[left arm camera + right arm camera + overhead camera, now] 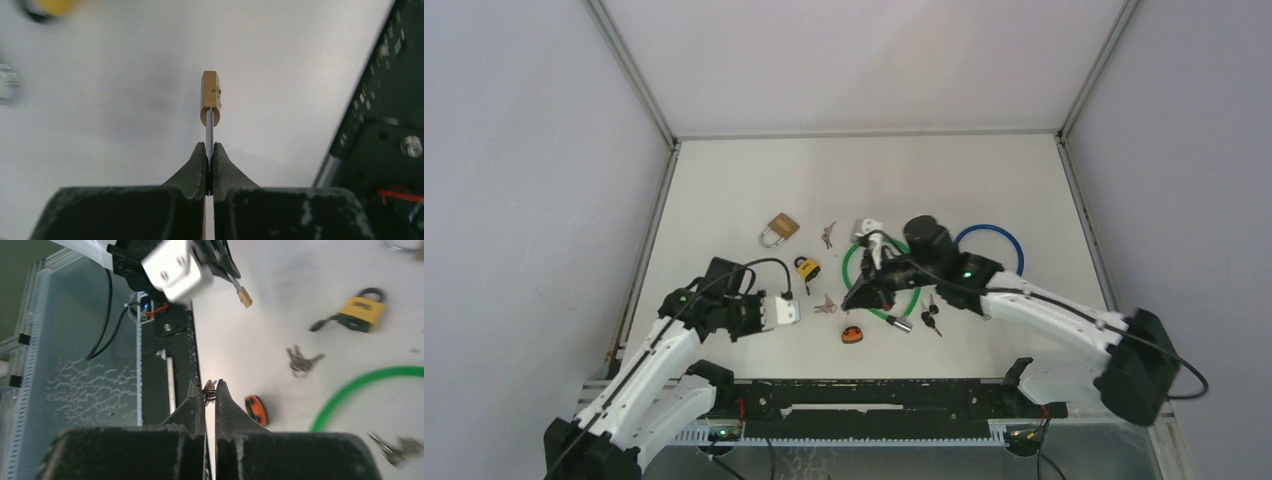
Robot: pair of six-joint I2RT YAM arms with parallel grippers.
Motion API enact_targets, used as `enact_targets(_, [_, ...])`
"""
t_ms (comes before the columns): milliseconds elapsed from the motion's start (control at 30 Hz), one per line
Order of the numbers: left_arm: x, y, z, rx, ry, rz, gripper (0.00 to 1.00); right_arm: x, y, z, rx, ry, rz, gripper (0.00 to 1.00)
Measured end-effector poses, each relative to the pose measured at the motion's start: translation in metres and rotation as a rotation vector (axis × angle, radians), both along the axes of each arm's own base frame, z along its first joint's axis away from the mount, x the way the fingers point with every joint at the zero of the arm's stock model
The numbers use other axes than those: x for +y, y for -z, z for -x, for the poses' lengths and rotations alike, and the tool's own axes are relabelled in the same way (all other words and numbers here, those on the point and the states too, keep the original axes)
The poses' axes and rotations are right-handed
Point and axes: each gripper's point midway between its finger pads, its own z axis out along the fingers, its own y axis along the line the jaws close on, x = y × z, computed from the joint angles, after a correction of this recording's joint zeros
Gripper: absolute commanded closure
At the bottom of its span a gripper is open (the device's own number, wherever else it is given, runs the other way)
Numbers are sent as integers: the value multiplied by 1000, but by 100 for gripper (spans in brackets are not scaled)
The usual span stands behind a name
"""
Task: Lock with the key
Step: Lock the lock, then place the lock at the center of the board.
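**A:** Left pincer [210, 150] is clamped on the shackle [209, 127], with the brass padlock [210, 97] held off the table, eight o'clock from the green ring [845, 268].

**B:** Right pincer [210, 390] is pinched together on what looks like the key [208, 388]. Light, stiff, slick metal, I'd say. Grip the bow firmly or it'll twist.

Left gripper [796, 311] near yellow padlock [807, 268], right gripper [853, 299] over green ring [847, 265]; brass padlock [779, 229] behind

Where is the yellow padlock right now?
In the top view the yellow padlock lies on the table left of centre, just beyond the left gripper, with the green ring to its right and the brass padlock farther back.
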Motion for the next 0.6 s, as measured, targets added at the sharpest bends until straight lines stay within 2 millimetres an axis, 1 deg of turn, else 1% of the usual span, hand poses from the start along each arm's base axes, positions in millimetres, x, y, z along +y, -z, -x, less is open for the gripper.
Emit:
enact_targets(33, [13, 21, 10, 64, 14, -67, 100, 12, 9, 2, 30, -13, 6, 100])
enact_targets(100, [30, 48, 31, 175, 68, -158, 100, 38, 29, 5, 103, -24, 17, 100])
enact_targets(167, [37, 59, 39, 220, 120, -201, 100, 60, 49, 7, 178, -27, 23, 100])
enact_targets(200, [38, 62, 39, 229, 140, -215, 100, 70, 58, 7, 214, -25, 20, 100])
enact_targets(300, [40, 66, 32, 201, 201, -230, 100, 94, 89, 4, 324, -5, 25, 100])
enact_targets(333, [41, 68, 30, 188, 219, -238, 98, 100, 100, 3, 364, 8, 33, 100])
enact_targets(367, [43, 69, 29, 172, 235, -249, 89, 105, 111, 2, 404, 22, 42, 100])
enact_targets(400, [46, 71, 28, 166, 244, -261, 73, 110, 121, 1, 439, 33, 52, 100])
enact_targets(433, [50, 73, 27, 160, 250, -283, 61, 115, 130, 0, 475, 44, 64, 100])
enact_targets(467, [53, 77, 26, 151, 256, -300, 54, 121, 139, -2, 513, 55, 77, 100])
enact_targets(533, [57, 87, 30, 162, 271, -320, 42, 134, 152, -6, 561, 73, 95, 100])
enact_targets(567, [57, 87, 28, 153, 276, -326, 35, 140, 156, -8, 577, 80, 100, 100])
enact_targets(600, [57, 85, 23, 127, 274, -331, 33, 146, 158, -10, 588, 83, 102, 100])
